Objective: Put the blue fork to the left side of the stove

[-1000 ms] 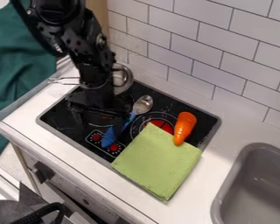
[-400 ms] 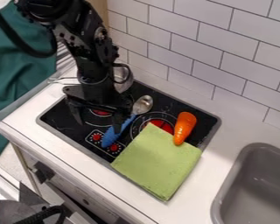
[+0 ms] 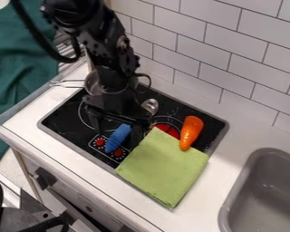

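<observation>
Here we are over the stove [image 3: 60,122], and the job's wide open! No fork that I can see: the blue-handled one here is a spoon [image 3: 118,138], and I take that as my target. It lies on the stove, handle across the dials [image 3: 99,142], bowl up toward the wall, near the cloth [image 3: 162,167]. No grasp made, so the grip, the lift, the carry to the left side and the release are all to play for. My gripper [image 3: 117,135] hangs right over it, fingers well apart, the handle showing between them and its upper part hidden behind me. Whether I touch it, I can't tell.
</observation>
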{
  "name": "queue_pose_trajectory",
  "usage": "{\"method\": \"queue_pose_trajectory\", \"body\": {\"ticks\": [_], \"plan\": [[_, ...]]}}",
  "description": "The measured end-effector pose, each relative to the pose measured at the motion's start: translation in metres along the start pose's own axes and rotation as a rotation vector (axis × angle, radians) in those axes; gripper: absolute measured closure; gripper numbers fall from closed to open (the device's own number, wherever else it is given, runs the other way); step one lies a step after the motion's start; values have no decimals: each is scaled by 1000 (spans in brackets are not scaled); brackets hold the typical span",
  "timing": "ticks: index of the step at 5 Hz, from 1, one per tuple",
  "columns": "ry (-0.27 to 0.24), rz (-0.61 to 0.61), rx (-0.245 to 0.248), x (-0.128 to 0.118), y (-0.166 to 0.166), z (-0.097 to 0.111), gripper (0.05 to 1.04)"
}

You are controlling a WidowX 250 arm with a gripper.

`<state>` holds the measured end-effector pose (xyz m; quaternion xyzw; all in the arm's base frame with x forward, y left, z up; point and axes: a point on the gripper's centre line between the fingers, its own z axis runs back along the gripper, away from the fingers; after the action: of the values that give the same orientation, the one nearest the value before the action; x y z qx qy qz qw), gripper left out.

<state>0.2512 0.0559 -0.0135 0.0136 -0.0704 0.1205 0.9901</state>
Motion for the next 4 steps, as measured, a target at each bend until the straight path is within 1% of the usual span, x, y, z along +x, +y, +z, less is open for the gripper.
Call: {"method": "queue_pose_trajectory", "body": {"ticks": [1, 2, 3, 4], "plan": [[62, -10, -5, 3, -1, -20, 75], [103, -13, -9, 11, -1, -34, 127], [88, -3, -6, 19, 0, -37, 357], [79, -7, -3, 20, 0, -37, 604]]}}
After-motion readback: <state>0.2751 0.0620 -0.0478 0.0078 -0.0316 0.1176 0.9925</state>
